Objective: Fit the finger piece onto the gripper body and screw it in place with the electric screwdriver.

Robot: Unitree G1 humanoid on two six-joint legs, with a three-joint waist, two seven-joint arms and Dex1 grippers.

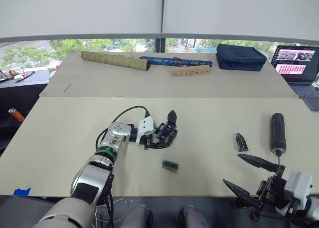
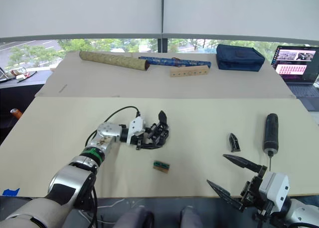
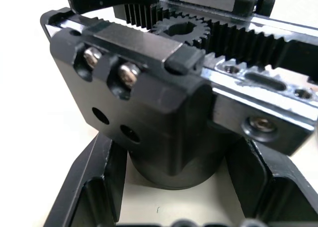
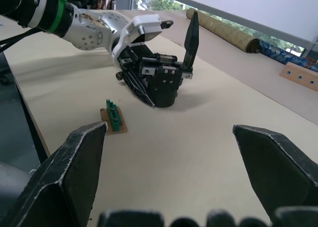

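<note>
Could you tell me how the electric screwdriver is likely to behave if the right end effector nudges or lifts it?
The electric screwdriver lies flat on the table and looks cylindrical, so a sideways nudge would probably roll it. Its thick body against the thin bit suggests weight sits toward the body; a grasp there seems steadier. It looks rigid, and its smooth shell may slip between the open right end effector.
</note>
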